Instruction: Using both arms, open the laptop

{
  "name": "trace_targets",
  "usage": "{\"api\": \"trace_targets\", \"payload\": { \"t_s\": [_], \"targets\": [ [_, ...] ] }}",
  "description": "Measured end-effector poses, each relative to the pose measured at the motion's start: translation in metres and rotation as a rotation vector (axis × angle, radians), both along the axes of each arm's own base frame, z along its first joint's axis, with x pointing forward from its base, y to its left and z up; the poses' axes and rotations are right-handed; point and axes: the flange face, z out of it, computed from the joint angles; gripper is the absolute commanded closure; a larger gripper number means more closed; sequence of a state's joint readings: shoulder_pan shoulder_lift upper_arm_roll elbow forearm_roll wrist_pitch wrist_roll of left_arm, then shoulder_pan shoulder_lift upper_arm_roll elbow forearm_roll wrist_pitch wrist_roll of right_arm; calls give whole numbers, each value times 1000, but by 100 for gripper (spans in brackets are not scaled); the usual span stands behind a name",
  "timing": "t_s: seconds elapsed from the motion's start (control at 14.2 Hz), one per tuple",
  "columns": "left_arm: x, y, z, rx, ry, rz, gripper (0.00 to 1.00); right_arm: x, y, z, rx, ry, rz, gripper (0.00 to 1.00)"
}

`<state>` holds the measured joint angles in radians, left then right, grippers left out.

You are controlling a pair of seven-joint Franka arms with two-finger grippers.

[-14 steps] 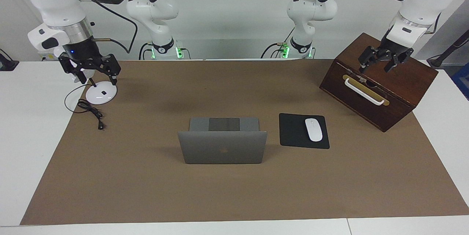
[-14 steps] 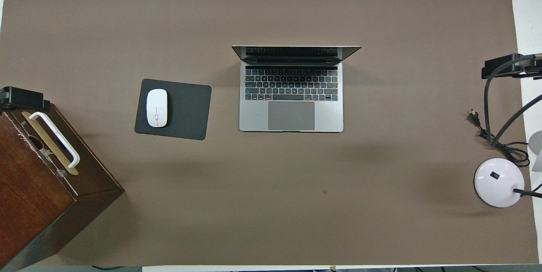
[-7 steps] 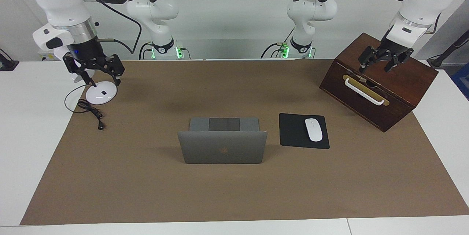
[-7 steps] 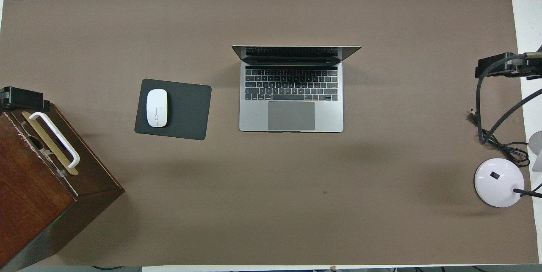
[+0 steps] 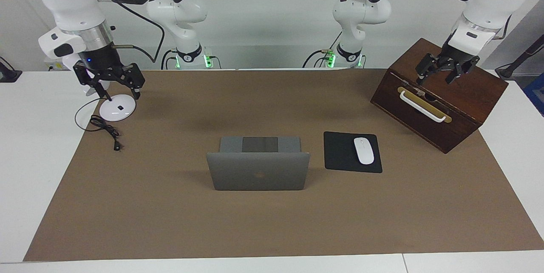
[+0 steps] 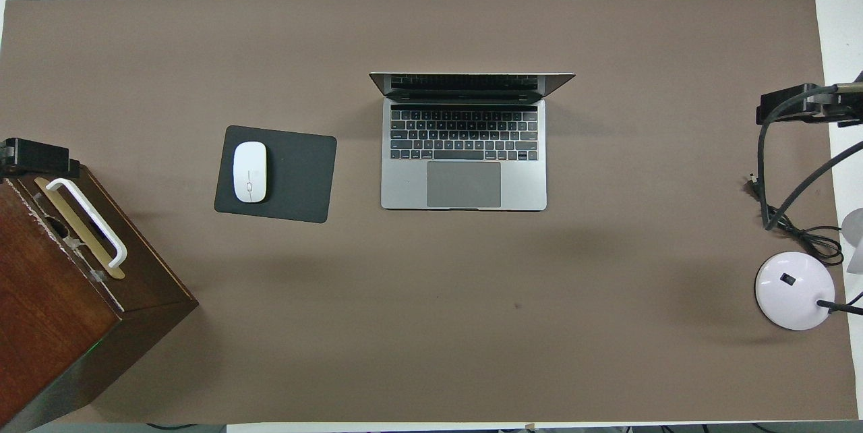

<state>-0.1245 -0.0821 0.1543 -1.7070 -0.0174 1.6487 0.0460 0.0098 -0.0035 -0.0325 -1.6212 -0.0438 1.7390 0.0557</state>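
The silver-grey laptop [image 5: 258,175] stands open at the middle of the brown mat, its lid upright with the dark logo facing away from the robots. Its keyboard and trackpad show in the overhead view [image 6: 464,150]. My right gripper [image 5: 118,90] hangs open and empty beyond the white lamp base [image 5: 117,109], well away from the laptop. My left gripper [image 5: 434,78] hangs open and empty over the top of the wooden box [image 5: 467,94]. Only the grippers' edges show in the overhead view.
A black mouse pad [image 6: 296,177] with a white mouse [image 6: 249,171] lies beside the laptop toward the left arm's end. The wooden box [image 6: 61,311] has a white handle [image 6: 91,220]. A black cable [image 5: 106,130] lies by the lamp base [image 6: 794,290].
My right gripper has drifted slightly toward the table's middle, beyond the lamp base. The left gripper and the laptop have not moved.
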Motion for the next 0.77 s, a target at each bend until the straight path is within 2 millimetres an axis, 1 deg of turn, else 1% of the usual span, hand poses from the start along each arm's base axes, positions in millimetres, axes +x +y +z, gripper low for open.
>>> {"api": "trace_targets", "payload": {
  "t_s": [0.77],
  "targets": [
    [0,0,0,0,0,0,0,0,1,-2,9,2,0,0]
  ]
}}
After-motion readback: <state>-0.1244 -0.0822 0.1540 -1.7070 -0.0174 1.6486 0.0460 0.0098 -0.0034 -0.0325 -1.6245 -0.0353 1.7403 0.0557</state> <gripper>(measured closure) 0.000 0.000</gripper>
